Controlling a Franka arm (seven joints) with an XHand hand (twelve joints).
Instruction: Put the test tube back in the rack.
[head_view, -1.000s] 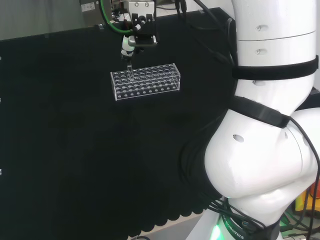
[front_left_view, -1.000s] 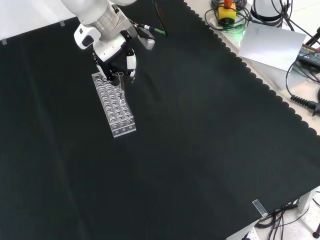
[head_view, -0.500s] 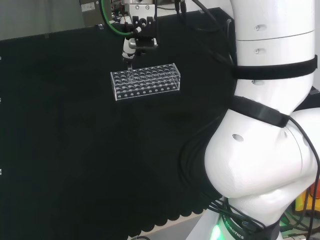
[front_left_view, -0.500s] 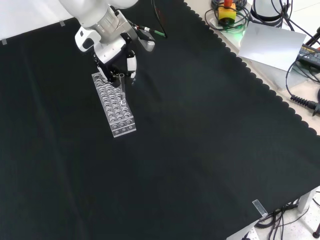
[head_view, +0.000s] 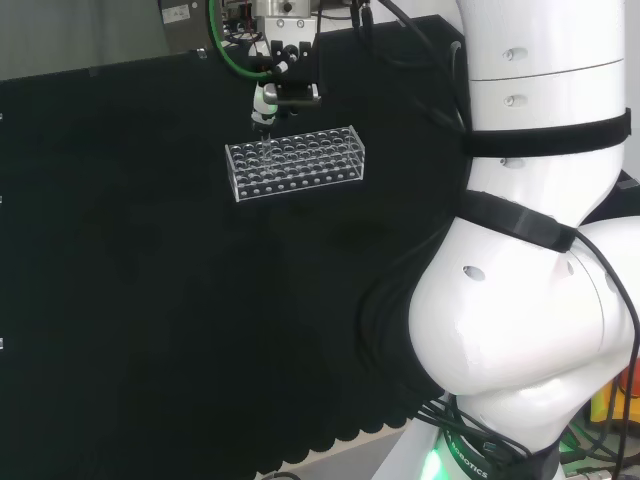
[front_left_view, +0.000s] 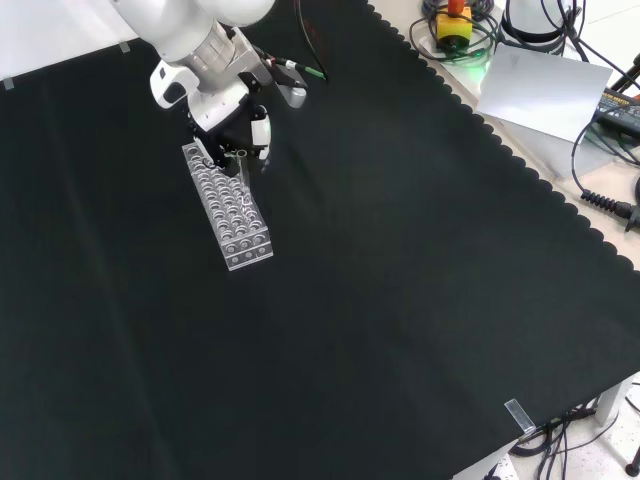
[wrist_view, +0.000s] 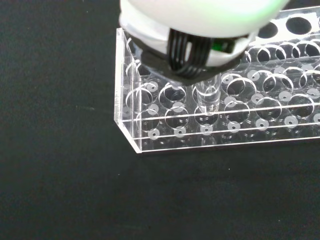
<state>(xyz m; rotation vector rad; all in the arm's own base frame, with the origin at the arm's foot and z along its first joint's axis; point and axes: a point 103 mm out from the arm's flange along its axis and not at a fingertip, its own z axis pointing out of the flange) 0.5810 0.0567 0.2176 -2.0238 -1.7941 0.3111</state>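
Black cloth (front_left_view: 380, 300) covers the bench, scalloped along its right edge in the front view. Past that edge, far right: a yellow box with a red button (front_left_view: 454, 22) ringed by coiled cables (front_left_view: 478, 42), a white sheet (front_left_view: 542, 88) just beside it, black cables (front_left_view: 610, 200) farther right. A small clear clip (front_left_view: 519, 416) sits at the cloth's near right edge.

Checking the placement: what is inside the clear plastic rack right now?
One clear glass test tube stands in a hole near one end of the clear plastic rack. The other visible holes look empty. The hand covers the tube's top.
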